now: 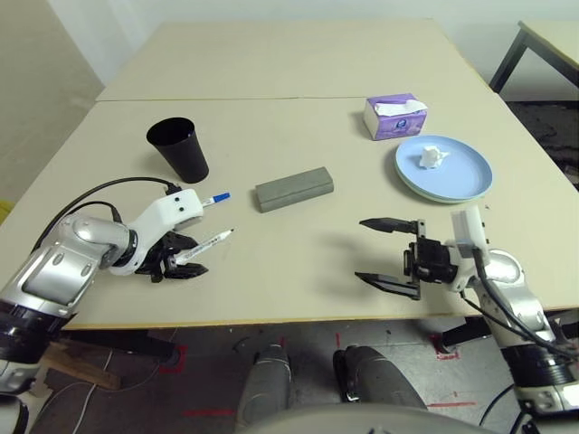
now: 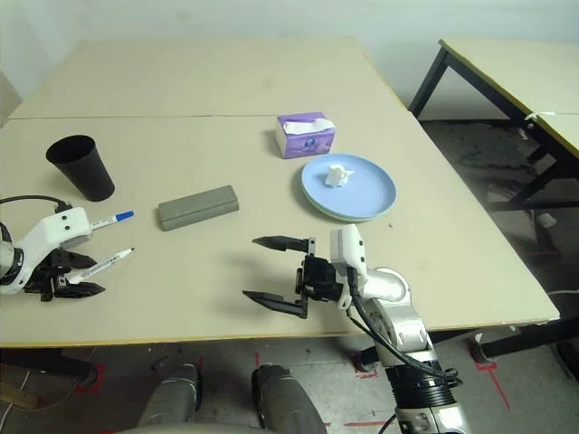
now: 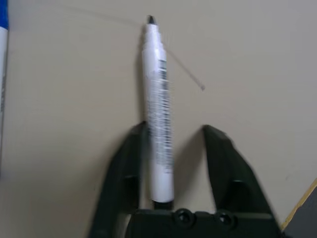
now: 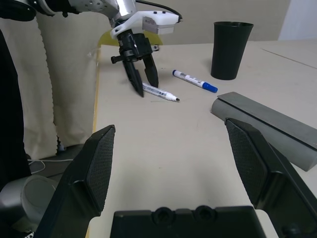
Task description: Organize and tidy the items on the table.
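Large pale beige worktop with a thin seam running across its far half. Light-blue plate stacked on a green one at far right, carrying a crumpled white tissue. Just beyond the plates, a purple tissue box. Grey glasses case lying flat near the middle. Black cup upright at far left. Near left, left gripper pointing steeply down, fingers straddling the rear end of the uncapped marker pen, one finger against the barrel, the other with a gap; pen flat on the worktop, not clamped. Blue-capped marker pen just beyond it, partly under the white wrist housing. Near right, right gripper level, pointing left, spread wide, grasping nothing.
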### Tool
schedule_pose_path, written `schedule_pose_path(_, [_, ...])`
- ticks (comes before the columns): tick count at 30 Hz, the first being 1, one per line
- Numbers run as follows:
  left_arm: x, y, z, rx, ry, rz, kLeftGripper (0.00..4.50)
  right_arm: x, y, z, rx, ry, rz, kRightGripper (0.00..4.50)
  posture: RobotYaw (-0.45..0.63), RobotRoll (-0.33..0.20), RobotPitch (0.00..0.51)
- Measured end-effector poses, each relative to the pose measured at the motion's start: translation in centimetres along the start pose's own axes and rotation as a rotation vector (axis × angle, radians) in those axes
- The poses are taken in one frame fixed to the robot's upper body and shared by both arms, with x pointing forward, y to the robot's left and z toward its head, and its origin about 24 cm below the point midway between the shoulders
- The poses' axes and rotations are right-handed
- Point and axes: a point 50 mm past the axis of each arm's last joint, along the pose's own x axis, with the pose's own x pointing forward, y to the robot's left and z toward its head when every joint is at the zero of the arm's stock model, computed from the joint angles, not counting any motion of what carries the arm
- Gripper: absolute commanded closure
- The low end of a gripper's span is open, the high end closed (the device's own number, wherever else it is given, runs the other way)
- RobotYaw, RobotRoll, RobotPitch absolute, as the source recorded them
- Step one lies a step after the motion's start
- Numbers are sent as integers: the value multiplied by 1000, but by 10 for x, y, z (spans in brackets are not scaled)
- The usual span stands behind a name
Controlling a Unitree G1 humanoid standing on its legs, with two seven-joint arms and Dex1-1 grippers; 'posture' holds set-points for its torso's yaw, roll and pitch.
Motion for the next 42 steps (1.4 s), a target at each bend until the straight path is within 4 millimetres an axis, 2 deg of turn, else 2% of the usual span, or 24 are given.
schedule_pose_path(2, [-1, 0, 1, -2, 1, 1, 4093, 0, 1, -1, 4, 1, -3, 0, -68, 0, 147])
schedule_pose_path(3, [-1, 0, 1, -1, 2, 0, 4230, 0, 1, -1, 5, 1, -5, 0, -63, 0, 148])
schedule_pose_path(8, [-11, -2, 4, -13, -39, -54, 4230, 0, 1, -2, 11, -2, -8, 0, -43, 0, 147])
schedule_pose_path(15, [-46, -4, 9, 10, -138, -156, 4230, -2, -1, -7, 35, 6, -24, 0, -11, 0, 144])
schedule_pose_path(20, [-60, -10, 21, -4, -391, -222, 4230, -3, -4, -10, 48, 7, -33, 0, -2, 0, 145])
schedule_pose_path(23, [-66, -10, 31, -54, -628, -205, 4230, -1, -5, -10, 46, 0, -36, 0, 5, 0, 146])
schedule_pose_path(26, [-74, -5, 38, -88, -799, -125, 4230, -2, -6, -9, 46, -6, -50, 0, 14, 0, 147])
schedule_pose_path(28, [-83, 1, 44, -116, -934, -26, 4230, -1, -8, -9, 56, -25, -75, 0, 18, 0, 147])
schedule_pose_path(30, [-89, 7, 46, -149, -998, 81, 4230, -2, -9, -9, 63, -38, -102, 0, 26, 0, 148])
schedule_pose_path(37, [-82, 18, 38, -226, -1024, 366, 4230, -4, -20, -4, 52, -58, -245, 0, 26, 0, 151])
schedule_pose_path(42, [-87, 27, 36, -204, -1020, 549, 4230, -6, -24, -7, 45, -20, -320, 0, 18, 0, 149])
